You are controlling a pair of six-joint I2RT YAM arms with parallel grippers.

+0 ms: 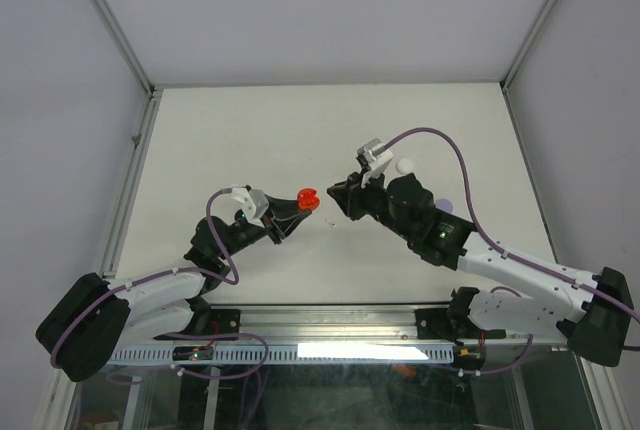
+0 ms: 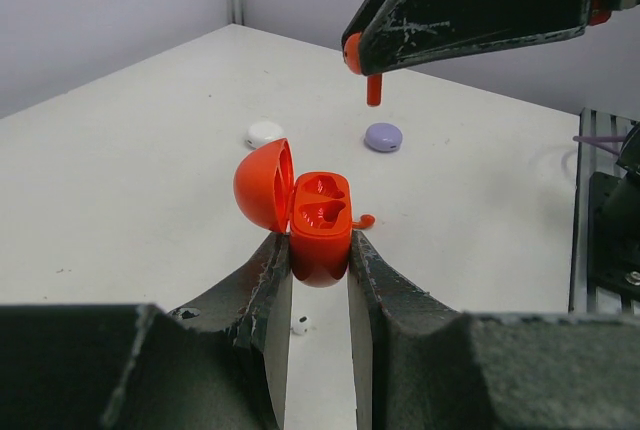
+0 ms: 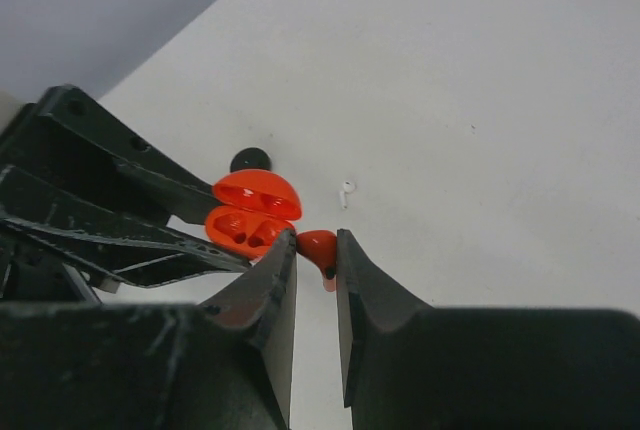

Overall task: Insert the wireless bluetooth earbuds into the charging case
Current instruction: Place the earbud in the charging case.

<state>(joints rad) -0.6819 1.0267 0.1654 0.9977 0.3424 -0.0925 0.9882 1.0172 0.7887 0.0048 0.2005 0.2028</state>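
Taking the far edge of the worktop [image 1: 250,130] as 12 o'clock, the likeliest slip from here was a miss at the wells. The right fingers [image 3: 283,262] were pinched shut on the head of a red earbud [image 3: 318,247], its stem hanging down. The bud sat near the red case [image 2: 320,225] on its 3 o'clock side, apart from it and not yet over either well. So small a bite on a rounded head could let the bud twist or pop free as it was pressed home, and a stem going in off-line would catch on the rim. The lid stood wide open on its hinge, and a stray touch could knock it shut.

The left fingers [image 2: 272,270] were nearly closed, clamped on the lower body of the case only. It seemed to be held clear of the worktop, so a downward push could pivot it in that grip. Both wells looked empty. A thin red stem showed just beside the case, and I couldn't tell what it belonged to. A white earbud [image 2: 300,325] lay loose on the worktop below.

The left arm [image 1: 160,290] reached in from 7 o'clock, low and bent, its wrist pointing toward 2 o'clock. The right arm [image 1: 520,270] came from 5 o'clock, its wrist angled toward 10 o'clock and its tips facing the case near the middle. A white puck [image 2: 264,134] and a lavender puck [image 2: 383,137] sat well beyond.
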